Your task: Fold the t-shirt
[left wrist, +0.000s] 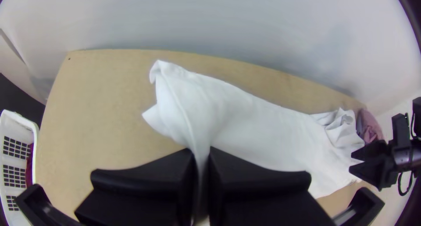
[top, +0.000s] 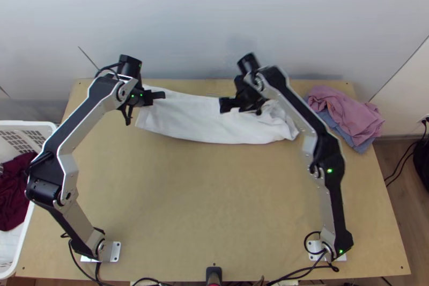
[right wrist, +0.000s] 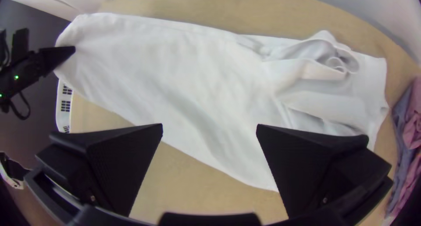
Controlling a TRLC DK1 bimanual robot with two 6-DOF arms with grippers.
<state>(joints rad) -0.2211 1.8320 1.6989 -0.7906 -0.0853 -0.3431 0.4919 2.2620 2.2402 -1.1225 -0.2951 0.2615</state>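
The white t-shirt (top: 195, 119) lies as a long flat strip along the table's far side, its right end bunched and rumpled. My left gripper (top: 159, 95) is shut on its left end; the left wrist view has the cloth (left wrist: 267, 129) raised into a ridge between the fingers of my left gripper (left wrist: 201, 164). Over the strip's right half is my right gripper (top: 227, 104). Seen from the right wrist, my right gripper (right wrist: 209, 129) stands open above the shirt (right wrist: 175, 81), its fingers wide apart, with loose folds beyond one finger.
Pink cloth (top: 346, 111) and blue cloth (top: 360, 145) lie piled at the table's right far corner. A white basket (top: 27, 124) with dark red cloth (top: 15, 192) stands at the left edge. Bare tabletop (top: 214, 195) stretches between the arms, and a pale wall rises behind the table.
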